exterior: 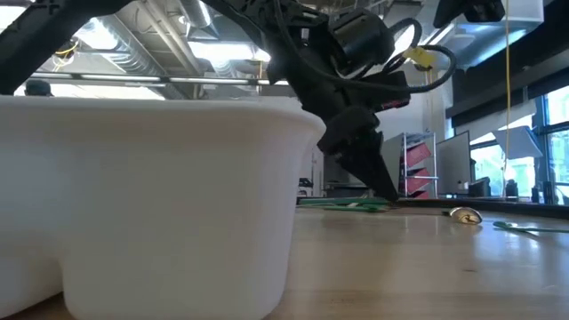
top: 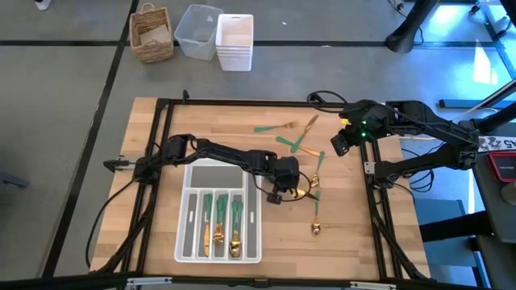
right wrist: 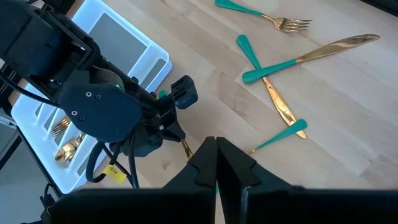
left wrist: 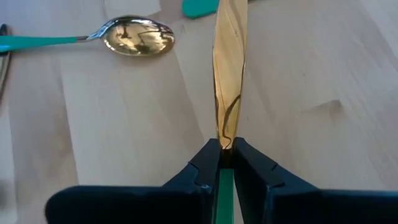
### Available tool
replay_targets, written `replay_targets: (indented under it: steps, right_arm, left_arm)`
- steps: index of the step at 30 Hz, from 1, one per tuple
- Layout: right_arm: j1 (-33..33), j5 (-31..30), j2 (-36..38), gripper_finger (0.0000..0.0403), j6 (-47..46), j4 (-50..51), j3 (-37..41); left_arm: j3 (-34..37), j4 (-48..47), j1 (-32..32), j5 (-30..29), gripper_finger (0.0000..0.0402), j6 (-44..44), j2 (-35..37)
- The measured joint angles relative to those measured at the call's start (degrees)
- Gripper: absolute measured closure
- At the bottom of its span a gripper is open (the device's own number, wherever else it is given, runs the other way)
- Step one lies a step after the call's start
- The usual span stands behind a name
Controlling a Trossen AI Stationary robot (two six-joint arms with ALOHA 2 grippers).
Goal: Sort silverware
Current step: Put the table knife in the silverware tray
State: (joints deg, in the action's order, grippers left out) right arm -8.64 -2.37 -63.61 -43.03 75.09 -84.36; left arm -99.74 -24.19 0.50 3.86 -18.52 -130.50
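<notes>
Left claw (top: pixel 278 193) sits low over the desk (top: pixel 355 242) just off the right wall of the tray (top: pixel 185 242), fingers closed on a knife (left wrist: pixel 229 74): left wrist view shows the green handle pinched between the pads and the gold blade running forward over the wood. A spoon (left wrist: pixel 134 35) lies just beside the blade, apart from it. Low view shows the claw tip down at or near the desk surface; whether the knife is lifted cannot be told. Right claw (right wrist: pixel 216 163) hangs above the desk nearer the right edge, fingers drawn together with nothing between them. Tray holds sorted pieces in three middle slots, gold heads toward the near edge; leftmost slot looks bare. Loose pieces left: a fork (top: pixel 274 126) and crossed knives (top: pixel 300 142) toward the far edge, more by the left claw, one small gold piece (top: pixel 317 229) toward the near right. Step in hand, as judged: pick-up of a knife, task about half done. Next move calls for a clean lift clear of the spoon, carry over the tray wall, and alignment of the knife with a slot before release; a thin handle may twist in the pinch. White label with dark writing seen at the right arm's base.
</notes>
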Motion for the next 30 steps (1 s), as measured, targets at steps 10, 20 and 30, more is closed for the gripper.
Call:
replay_targets:
  steps: [10,20,30]
  right_arm:
    - [0.02,0.01,0.02,0.0397,1.14,0.02,0.0]
    - [0.0,0.02,0.02,0.0397,2.62,-0.05,0.0]
    - [0.02,0.44,0.02,0.0397,4.39,-0.2,0.0]
  left_arm:
    - [-0.17,-1.32,-0.1,0.11,0.0374,-4.48,4.1]
    - [-0.2,-8.9,1.59,0.24,0.0374,-10.8,12.13]
    - [-0.2,-25.28,6.91,0.57,0.037,-15.49,17.3]
